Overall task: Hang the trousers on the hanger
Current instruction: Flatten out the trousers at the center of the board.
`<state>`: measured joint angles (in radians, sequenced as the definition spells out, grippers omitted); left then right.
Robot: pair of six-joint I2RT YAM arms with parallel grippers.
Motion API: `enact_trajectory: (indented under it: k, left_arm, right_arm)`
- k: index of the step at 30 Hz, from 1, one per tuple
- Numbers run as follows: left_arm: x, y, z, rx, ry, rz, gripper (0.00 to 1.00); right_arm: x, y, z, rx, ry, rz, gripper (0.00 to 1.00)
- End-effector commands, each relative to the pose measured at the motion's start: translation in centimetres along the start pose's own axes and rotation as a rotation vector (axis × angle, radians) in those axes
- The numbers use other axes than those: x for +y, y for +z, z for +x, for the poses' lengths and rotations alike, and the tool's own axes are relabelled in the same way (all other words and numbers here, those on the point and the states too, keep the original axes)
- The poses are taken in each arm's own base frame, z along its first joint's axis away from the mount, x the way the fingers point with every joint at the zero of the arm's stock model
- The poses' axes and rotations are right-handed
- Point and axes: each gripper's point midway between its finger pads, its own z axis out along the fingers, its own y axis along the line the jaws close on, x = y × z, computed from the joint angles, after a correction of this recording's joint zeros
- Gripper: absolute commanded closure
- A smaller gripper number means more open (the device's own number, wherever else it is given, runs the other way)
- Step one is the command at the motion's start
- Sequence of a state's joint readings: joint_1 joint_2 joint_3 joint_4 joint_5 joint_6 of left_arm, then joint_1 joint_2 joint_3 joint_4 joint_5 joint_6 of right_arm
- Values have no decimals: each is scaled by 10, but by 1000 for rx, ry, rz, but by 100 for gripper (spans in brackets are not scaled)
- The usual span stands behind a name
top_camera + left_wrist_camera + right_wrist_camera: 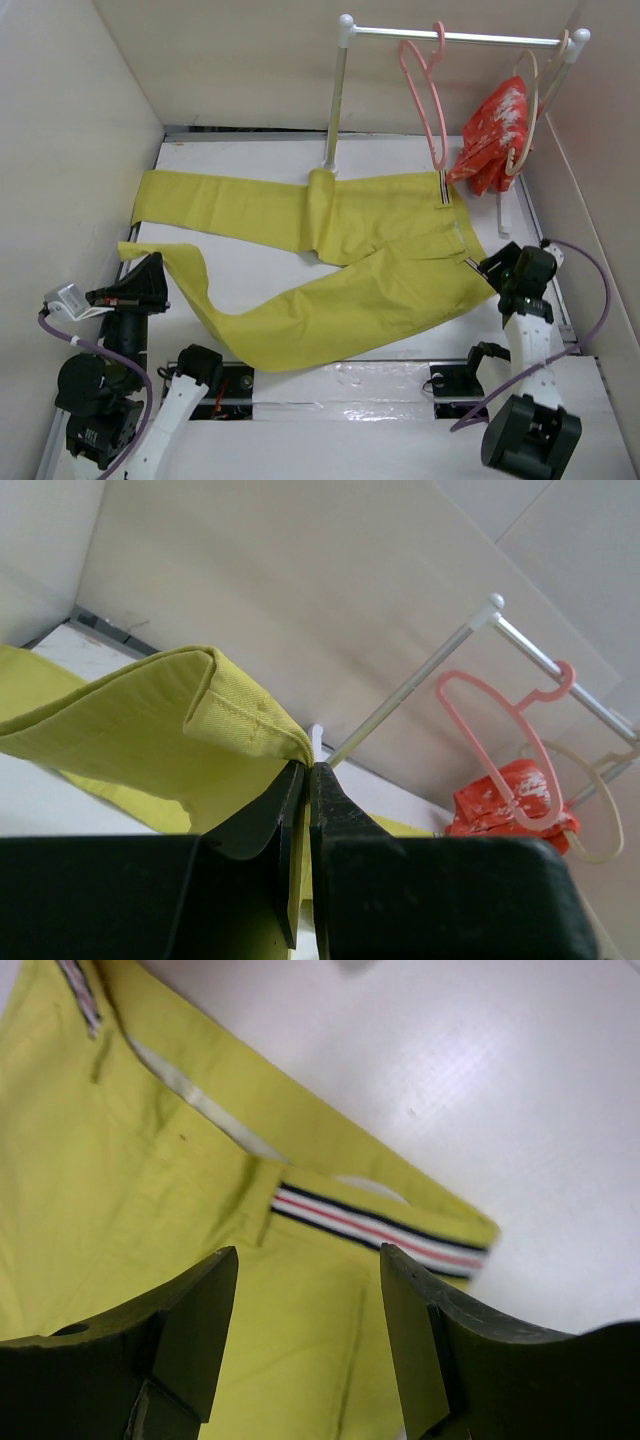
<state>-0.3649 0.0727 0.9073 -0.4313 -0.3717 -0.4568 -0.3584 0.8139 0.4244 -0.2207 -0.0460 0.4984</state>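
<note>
Near-left corner of the table [260, 275]: our left gripper [305, 770] is clamped on a leg hem of the trousers [330, 260]. At the right edge our right gripper [310, 1280] hangs wide over the waistband [380, 1228] and grips nothing. If we lift now, the cloth could slip or snag the post [335, 110]. Farther back, the hanger [425, 100] crowds the red garment [495, 130] and the wall — we see more room leftward along the rail [450, 37].

A white tabletop [260, 160] sat boxed in by pale beige wall panels on the left [60, 150], at the back [230, 60] and on the right [610, 180]. A metal garment rail [460, 38] with white end caps [346, 20] stood on slim posts [335, 100] towards the back right corner. The light was soft and even.
</note>
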Motion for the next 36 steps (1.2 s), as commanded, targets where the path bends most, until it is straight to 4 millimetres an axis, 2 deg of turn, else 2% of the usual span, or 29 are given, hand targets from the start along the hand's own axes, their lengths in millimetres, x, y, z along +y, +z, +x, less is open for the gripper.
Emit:
enact_trajectory:
  k: [1, 5, 7, 10, 15, 17, 18, 19, 20, 21, 22, 23, 24, 27, 28, 29, 31, 34, 36]
  left_arm:
    - [-15, 1, -28, -123, -78, 70, 100]
    - [-13, 1, -25, -116, -81, 73, 100]
    - [-7, -2, -26, -129, -87, 61, 100]
    - [-2, -3, -27, -143, -85, 38, 100]
    - [-2, -4, -30, -148, -97, 36, 100]
    - [1, -13, -39, -181, -125, 39, 100]
    - [1, -15, -41, -190, -131, 45, 100]
    - [1, -15, -42, -201, -133, 50, 100]
    - [1, -15, -43, -201, -128, 50, 100]
    - [1, -14, -42, -194, -121, 46, 100]
    - [1, -10, -39, -177, -109, 32, 100]
    - [2, -9, -38, -172, -107, 23, 100]
    - [3, -10, -39, -173, -112, 17, 100]
    - [0, -13, -47, -196, -130, 25, 100]
    - [0, -15, -54, -213, -135, 22, 100]
    - [2, -17, -59, -226, -133, 11, 100]
    - [7, -14, -68, -235, -120, -51, 100]
    - [13, -16, -82, -265, -119, -101, 100]
    - [16, -17, -86, -278, -115, -124, 100]
  right_arm:
    - [-33, -10, 20, 4, 121, 134, 35]
    - [-55, -4, 32, 63, 209, 255, 37]
    - [-66, 3, 48, 132, 224, 302, 40]
    - [-68, 4, 48, 133, 259, 328, 46]
    - [-68, 7, 46, 106, 284, 323, 49]
    - [-66, 12, 51, 122, 297, 307, 53]
    - [-65, 13, 52, 128, 298, 301, 61]
    - [-65, 11, 56, 153, 294, 307, 87]
    - [-65, 9, 53, 158, 269, 313, 96]
    - [-58, 6, 35, 116, 246, 288, 100]
    - [-59, -4, 33, 119, 230, 310, 100]
    - [-61, -11, 18, 71, 205, 331, 100]
    - [-45, -29, -18, -47, 194, 282, 100]
    - [-39, -68, -59, -214, 161, 289, 100]
    - [-30, -89, -82, -300, 157, 261, 100]
    - [-35, -100, -85, -310, 133, 299, 100]
    - [-28, -121, -101, -354, 126, 295, 100]
    - [-20, -137, -101, -327, 103, 274, 100]
    - [-16, -156, -112, -370, 83, 271, 99]
